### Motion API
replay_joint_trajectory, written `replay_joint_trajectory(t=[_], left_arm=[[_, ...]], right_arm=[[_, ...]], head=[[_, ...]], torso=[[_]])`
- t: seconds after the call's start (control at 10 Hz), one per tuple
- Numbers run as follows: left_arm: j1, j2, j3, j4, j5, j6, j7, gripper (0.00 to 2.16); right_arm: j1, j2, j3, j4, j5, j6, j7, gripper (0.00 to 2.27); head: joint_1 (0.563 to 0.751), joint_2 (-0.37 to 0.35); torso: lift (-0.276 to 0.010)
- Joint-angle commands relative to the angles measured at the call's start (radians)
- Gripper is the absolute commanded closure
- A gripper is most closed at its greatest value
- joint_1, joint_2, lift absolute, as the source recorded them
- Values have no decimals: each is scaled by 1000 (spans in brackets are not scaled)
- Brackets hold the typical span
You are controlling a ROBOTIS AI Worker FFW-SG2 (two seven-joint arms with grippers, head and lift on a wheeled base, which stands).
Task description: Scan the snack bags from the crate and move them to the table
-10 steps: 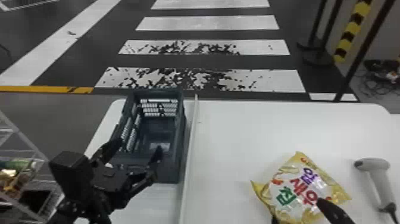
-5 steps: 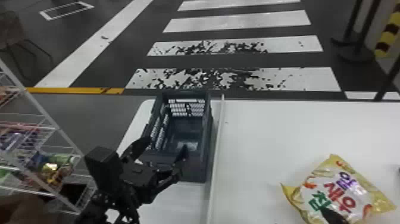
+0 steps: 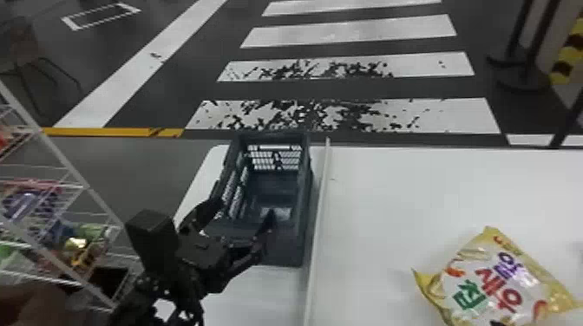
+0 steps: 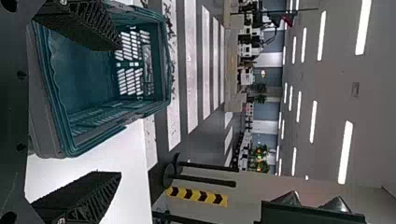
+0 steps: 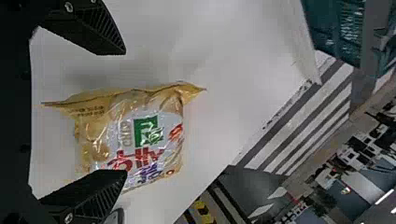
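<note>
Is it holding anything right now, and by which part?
Nothing is held: the left gripper and the right gripper both have their fingers open.

I'm standing in a big indoor hall, perhaps a lab: crosswalk stripes (image 3: pixel 347 37) are crossing the floor (image 3: pixel 143 160), strip lights (image 4: pixel 322 35) are glowing overhead, a wire rack (image 3: pixel 89 193) is holding packets (image 3: pixel 30 203).

Left arm (image 3: pixel 173 281) in from the bottom edge of the head view, angling forward and to the robot's right, with a blocky black housing (image 3: pixel 149 232) at the wrist, and there's the left gripper (image 3: pixel 245 207) reaching forward, its two fingers (image 4: pixel 91 193) spread well apart! Over to the right wrist view, and the right gripper (image 5: pixel 125 112) is wide open too, black fingers (image 5: pixel 91 28) facing each other across a broad gap, ribbed sides on show!
</note>
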Motion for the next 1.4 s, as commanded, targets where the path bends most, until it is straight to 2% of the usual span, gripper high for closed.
replay_joint_trajectory(t=[0.0,0.2,0.3,0.4,0.5,0.6,0.7,0.8,1.0,1.3], left_arm=[[-5,4,0,8,14,-7,-3,36],[-5,4,0,13,18,-7,-9,36],[-5,4,0,13,18,-13,-9,36],[-5,-1,0,15,18,-16,-8,33],[-5,-1,0,19,18,-25,-8,33],[-14,-4,2,30,18,-25,-8,29],[-23,-13,2,39,18,-25,-8,26],[-31,-18,-3,42,18,-22,-8,26],[-37,-24,-5,51,18,-22,-11,26],[-43,-28,-3,73,18,-22,-19,26]], right_arm=[[-56,22,76,1,15,97,-17,87],[-65,30,101,-2,-2,91,-30,87],[-50,19,104,-4,-21,-13,-30,93],[-27,2,93,7,-39,-182,-29,110],[10,-30,38,42,-105,-406,-4,127],[55,-53,1,68,-168,-581,9,127],[70,-53,-9,96,-200,-620,28,127],[68,-52,-9,110,-212,-627,29,124],[47,-52,-19,125,-231,-614,42,124],[-36,-38,-39,228,-281,-633,51,124]], head=[[695,210],[695,165],[695,164],[695,173],[695,199],[695,252],[695,335],[695,350],[695,350],[695,350]], torso=[[-95],[-95],[-95],[-95],[-95],[-95],[-95],[-95],[-95],[-95]])
